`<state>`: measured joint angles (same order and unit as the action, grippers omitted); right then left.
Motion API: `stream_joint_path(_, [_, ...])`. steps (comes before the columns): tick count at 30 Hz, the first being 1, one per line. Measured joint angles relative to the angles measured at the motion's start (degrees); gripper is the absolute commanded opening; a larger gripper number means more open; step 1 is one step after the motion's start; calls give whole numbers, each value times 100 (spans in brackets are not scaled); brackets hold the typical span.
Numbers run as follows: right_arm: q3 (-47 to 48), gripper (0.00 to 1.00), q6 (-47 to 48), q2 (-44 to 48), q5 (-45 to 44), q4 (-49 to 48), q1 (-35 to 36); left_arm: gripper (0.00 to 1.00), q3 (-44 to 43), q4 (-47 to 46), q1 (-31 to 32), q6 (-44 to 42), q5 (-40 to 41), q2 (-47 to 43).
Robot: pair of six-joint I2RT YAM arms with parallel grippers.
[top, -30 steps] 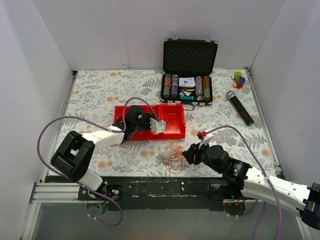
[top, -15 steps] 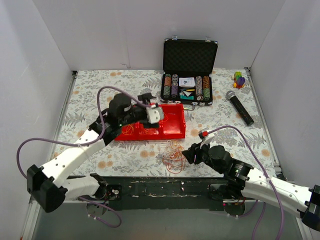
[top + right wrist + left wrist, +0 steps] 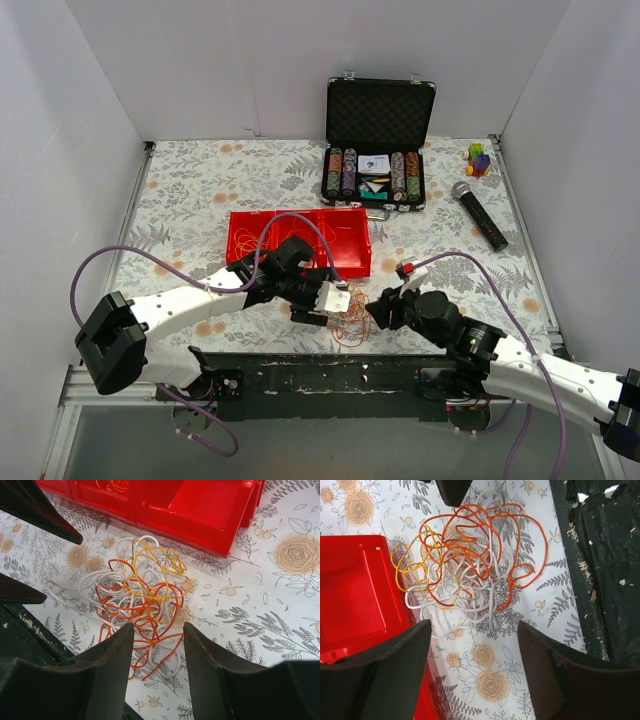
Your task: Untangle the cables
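Observation:
The cables [image 3: 347,314] are a clump of orange, yellow and white loops on the floral tablecloth, just in front of the red bin [image 3: 240,216]. My left gripper [image 3: 336,300] hovers at the clump's left side, open and empty. In the left wrist view the clump [image 3: 470,565] lies ahead of the open gripper [image 3: 474,625]. My right gripper [image 3: 376,308] is at the clump's right side, also open. In the right wrist view the gripper [image 3: 158,626] stands over the clump's [image 3: 140,590] near orange loops without gripping them.
The red bin [image 3: 190,505] holds a few yellow strands [image 3: 115,486]. An open poker chip case [image 3: 378,150], a microphone [image 3: 479,214] and toy blocks [image 3: 478,158] sit at the back right. The black table rail [image 3: 330,365] runs close in front of the clump.
My left arm has swung from over the red bin down to the cable clump near the front edge. My right arm has hardly moved.

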<state>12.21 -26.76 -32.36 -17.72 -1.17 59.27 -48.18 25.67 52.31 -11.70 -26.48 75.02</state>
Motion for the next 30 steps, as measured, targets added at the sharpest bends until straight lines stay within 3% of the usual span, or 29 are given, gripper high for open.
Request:
stream_joint_path(4, [0,53,0,-39,2,33,0,40,0,-35,0,-22,-105,11])
stream_joint_path(13, [142,53,96,-236,-2,24,0,31,57,-234,74,-2,-219,175])
stream_joint_path(17, [334,53,197,-306,-13,2,0,0,251,-264,107,13,-216,177])
stream_joint_path(24, [522,53,435,-623,-2,-251,0,0,101,-337,107,63,-74,179])
stream_joint_path(30, [758,53,601,-1687,212,-890,-17,0,-660,-192,114,367,-83,26])
